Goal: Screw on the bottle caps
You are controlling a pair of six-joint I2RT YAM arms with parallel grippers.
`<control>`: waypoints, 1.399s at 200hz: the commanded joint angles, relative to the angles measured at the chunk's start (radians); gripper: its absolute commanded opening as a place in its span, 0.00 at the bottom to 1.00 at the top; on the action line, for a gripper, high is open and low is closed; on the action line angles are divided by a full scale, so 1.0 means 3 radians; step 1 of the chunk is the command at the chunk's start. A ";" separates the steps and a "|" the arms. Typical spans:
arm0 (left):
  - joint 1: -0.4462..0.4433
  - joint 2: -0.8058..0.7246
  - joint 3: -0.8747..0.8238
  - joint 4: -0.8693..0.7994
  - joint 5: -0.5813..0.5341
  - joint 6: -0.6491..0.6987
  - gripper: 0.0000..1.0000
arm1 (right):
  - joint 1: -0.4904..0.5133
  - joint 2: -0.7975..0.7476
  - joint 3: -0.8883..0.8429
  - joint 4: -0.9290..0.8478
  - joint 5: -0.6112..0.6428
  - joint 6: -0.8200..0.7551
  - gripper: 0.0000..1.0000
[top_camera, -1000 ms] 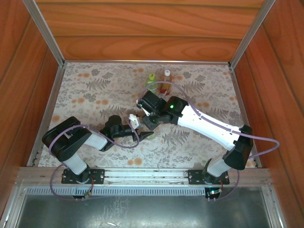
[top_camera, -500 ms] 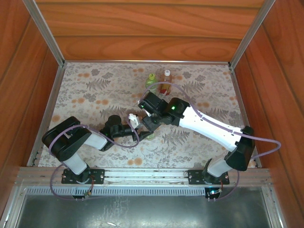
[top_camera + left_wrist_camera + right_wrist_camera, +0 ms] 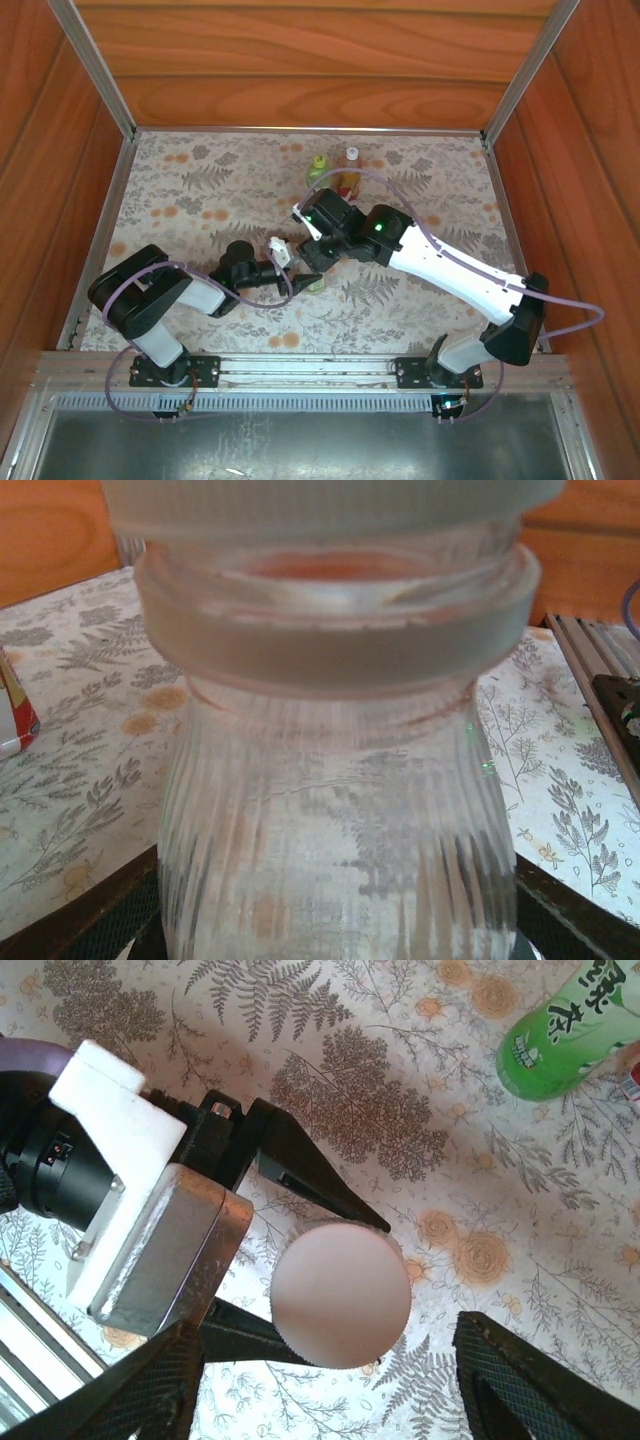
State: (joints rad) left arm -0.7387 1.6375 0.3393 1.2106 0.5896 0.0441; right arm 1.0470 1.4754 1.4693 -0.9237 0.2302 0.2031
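My left gripper (image 3: 335, 935) is shut on the ribbed body of a clear bottle (image 3: 335, 810), which stands upright in front of the left arm (image 3: 316, 285). A white cap (image 3: 340, 1295) sits on the bottle's neck (image 3: 330, 500). My right gripper (image 3: 330, 1345) hangs straight over that cap, open, with its dark fingers (image 3: 150, 1385) standing clear of the cap on both sides. The left gripper's black fingers (image 3: 320, 1185) show beneath the cap. At the back of the table stand a green bottle (image 3: 318, 170) with a yellow-green cap and an amber bottle (image 3: 350, 172) with a pale cap.
The floral tablecloth (image 3: 200, 190) is bounded by wooden walls and metal rails (image 3: 95, 70). The green bottle (image 3: 575, 1030) stands just beyond the right gripper. A red-and-white label edge (image 3: 12, 715) shows at the left. The right arm (image 3: 440, 265) stretches diagonally across the table.
The right gripper has opened and let go of the white cap, which stays on the clear bottle. The right wrist has risen slightly. The left arm has not moved.
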 commanded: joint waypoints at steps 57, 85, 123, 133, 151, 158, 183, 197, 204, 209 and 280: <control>-0.0003 0.0060 0.0076 0.0051 0.0134 0.0001 0.70 | -0.0079 0.0185 0.0096 0.0001 -0.0169 0.0095 0.60; -0.0004 0.0060 0.0076 0.0055 0.0144 -0.0009 0.70 | -0.0088 0.0189 0.0089 -0.0006 -0.0164 0.0092 0.51; -0.0004 0.0071 0.0082 0.0054 0.0147 -0.0016 0.70 | -0.0088 0.0164 0.0057 -0.0007 -0.0175 0.0094 0.44; -0.0004 0.0077 0.0084 0.0052 0.0144 -0.0025 0.70 | -0.0088 0.0151 0.0038 0.0005 -0.0183 0.0092 0.43; 0.0000 0.0075 0.0082 0.0054 0.0140 -0.0038 0.70 | -0.0086 0.0102 -0.0035 0.0068 -0.0193 0.0054 0.41; 0.0000 0.0079 0.0082 0.0052 0.0142 -0.0040 0.70 | -0.0088 0.0081 -0.0074 0.0099 -0.0194 0.0009 0.40; 0.0003 0.0075 0.0087 0.0051 0.0147 -0.0051 0.70 | -0.0081 0.0017 -0.0191 0.0175 -0.0223 -0.0079 0.39; 0.0003 0.0074 0.0091 0.0053 0.0146 -0.0056 0.70 | -0.0079 -0.0008 -0.0253 0.0213 -0.0231 -0.0123 0.39; 0.0001 0.0079 0.0090 0.0055 0.0146 -0.0061 0.70 | -0.0079 -0.0021 -0.0277 0.0230 -0.0239 -0.0149 0.39; 0.0000 0.0080 0.0096 0.0054 0.0146 -0.0060 0.70 | -0.0077 -0.0033 -0.0310 0.0249 -0.0237 -0.0159 0.38; 0.0008 0.0105 0.0108 0.0047 0.0156 -0.0091 0.69 | -0.0069 -0.0229 -0.0676 0.0549 -0.0205 -0.0262 0.35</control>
State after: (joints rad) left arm -0.7387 1.6535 0.3531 1.2125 0.6155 0.0429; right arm 1.0260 1.4189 1.3174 -0.7589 0.1905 0.1604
